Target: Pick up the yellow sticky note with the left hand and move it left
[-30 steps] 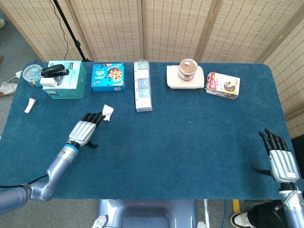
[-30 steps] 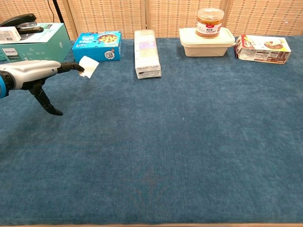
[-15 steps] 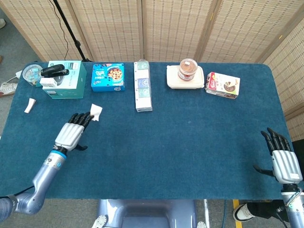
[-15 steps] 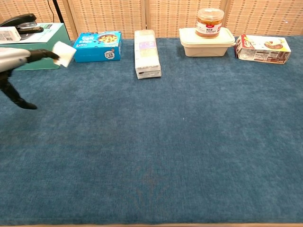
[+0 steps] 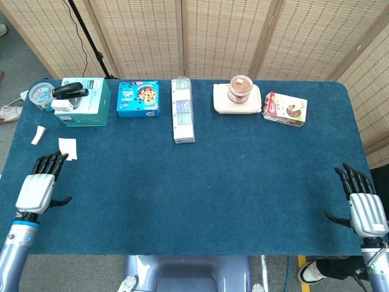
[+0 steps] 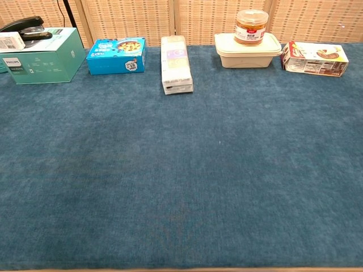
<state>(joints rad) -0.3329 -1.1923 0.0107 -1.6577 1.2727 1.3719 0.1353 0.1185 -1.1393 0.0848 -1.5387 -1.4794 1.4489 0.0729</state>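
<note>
The left hand [image 5: 37, 185] hovers at the table's left edge, fingertips [image 5: 59, 158] holding one pale square sticky note [image 5: 67, 148]; the right hand [image 5: 363, 204] rests spread, holding nothing.

Matt blue cloth over my desk [image 6: 187, 170]

I see printed cardboard on the teal box [image 6: 42, 55], glossy plastic on the food container [image 6: 248, 50], pale paper sticky note [image 5: 67, 148].

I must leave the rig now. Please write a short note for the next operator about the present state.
Left hand: fingertips holding the sticky note. It shows in the head view only.
Right hand: open, empty, at the table's right edge.
Not done: note is still in the air, far left.
Left: put the note down, withdraw the hand.
</note>
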